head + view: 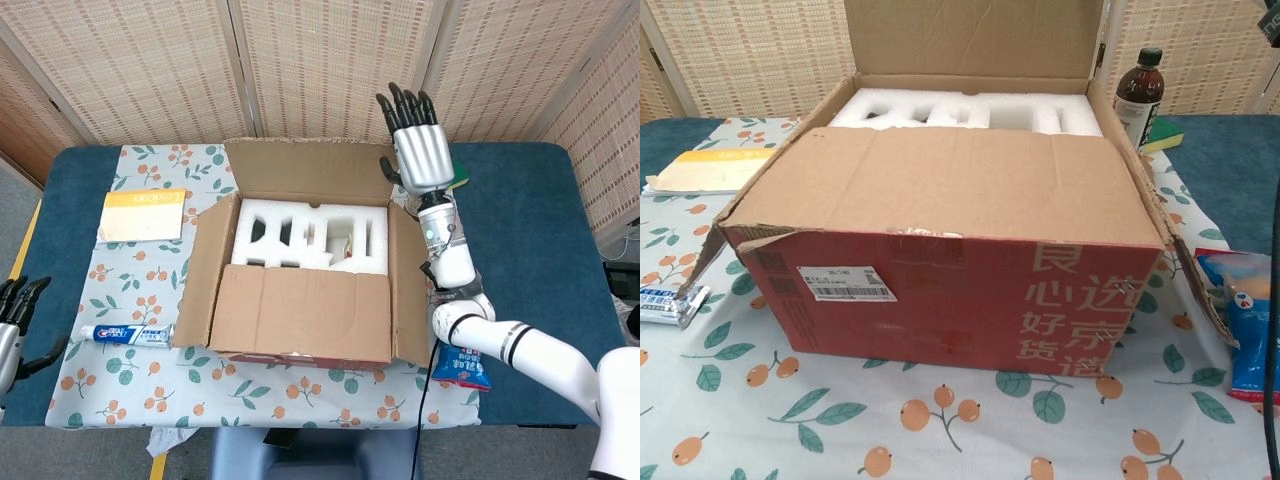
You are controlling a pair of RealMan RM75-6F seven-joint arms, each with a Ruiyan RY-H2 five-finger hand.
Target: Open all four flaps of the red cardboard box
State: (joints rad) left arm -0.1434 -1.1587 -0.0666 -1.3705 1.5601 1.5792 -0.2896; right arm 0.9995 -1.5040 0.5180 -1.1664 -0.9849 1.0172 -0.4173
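Red cardboard box (940, 270) at the middle of the counter (520, 230), its back flap (305, 170) standing upright.

The right hand (418, 150), in the upper right of the head view, is raised beside that flap's right edge with its fingers (402, 103) spread and holding nothing. The front flap (300, 315) lies closed over the box's near half; white foam (305, 235) shows in the far half. The left hand (15, 320) sits at the lower left edge, fingers apart and empty. A bottle (1137, 90) stands behind the box's right corner.
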